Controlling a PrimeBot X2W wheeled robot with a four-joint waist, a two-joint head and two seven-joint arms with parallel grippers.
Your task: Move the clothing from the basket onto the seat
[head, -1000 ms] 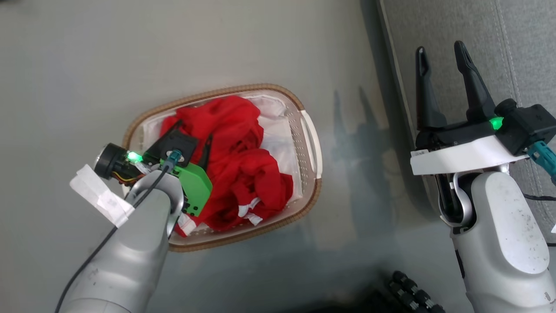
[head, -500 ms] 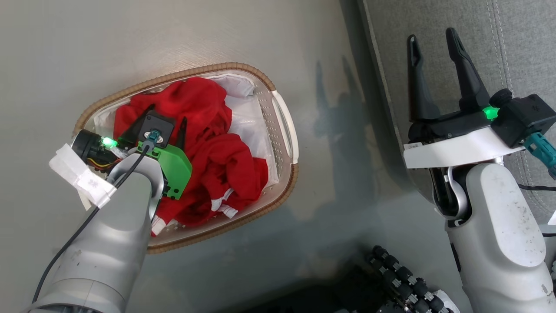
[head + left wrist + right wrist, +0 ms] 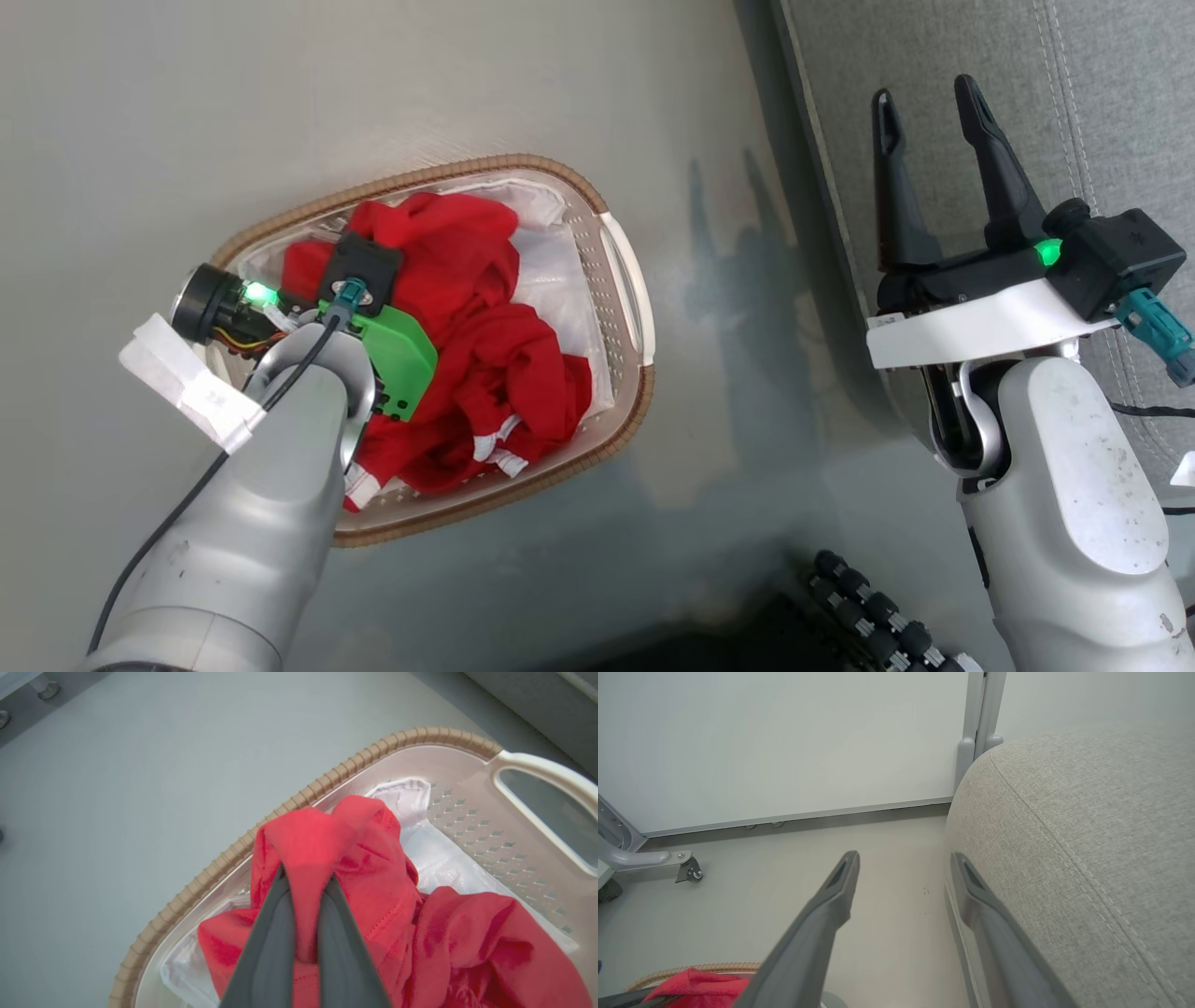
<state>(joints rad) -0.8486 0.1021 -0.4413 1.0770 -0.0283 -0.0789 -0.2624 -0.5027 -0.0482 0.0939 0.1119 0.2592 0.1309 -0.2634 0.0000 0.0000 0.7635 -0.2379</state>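
Left fingers [image 3: 271, 945] pinch a fold of red clothing [image 3: 373, 868] in the basket [image 3: 299, 797]; right fingers [image 3: 817, 933] spread, empty.

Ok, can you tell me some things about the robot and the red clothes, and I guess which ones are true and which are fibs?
1. The left gripper is pinching a red shirt. True.
2. The right gripper is holding a shirt too. False: its fingers are spread open with nothing between them, above the edge of the sofa.
3. The red clothes are lying on the sofa. False: they are in the basket.
4. The basket sits on the floor, next to the sofa. True.
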